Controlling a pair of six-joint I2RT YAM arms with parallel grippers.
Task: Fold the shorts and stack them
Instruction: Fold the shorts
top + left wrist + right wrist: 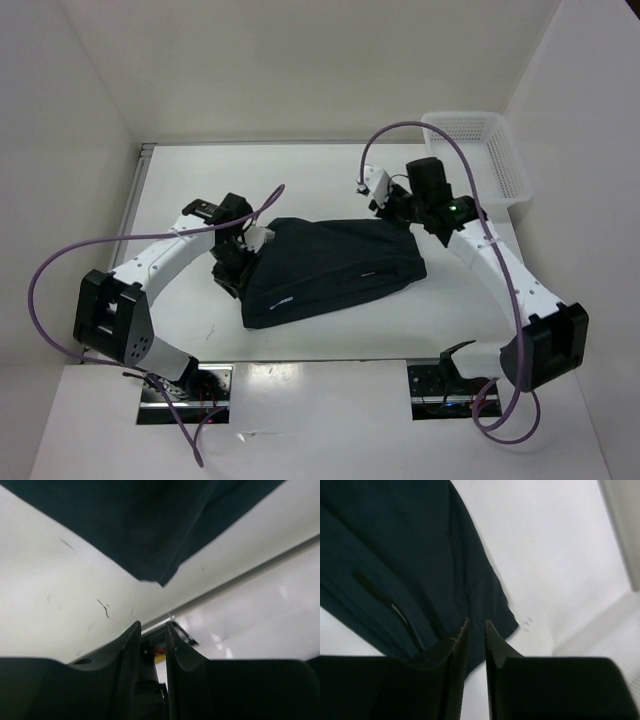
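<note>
The dark shorts (335, 265) lie folded into a flat wedge in the middle of the white table. They fill the top of the left wrist view (150, 525), and one corner shows in the right wrist view (410, 565). My left gripper (233, 268) is at the shorts' left edge. Its jaws (152, 626) stand a narrow slit apart with nothing between them, and the shorts' corner lies beyond the tips. My right gripper (387, 207) is over the shorts' far right corner. Its jaws (476, 622) are also nearly together and empty, well above the cloth.
A white mesh basket (480, 150) stands at the far right corner of the table. White walls close in the left, back and right sides. The arm bases and purple cables are at the near edge.
</note>
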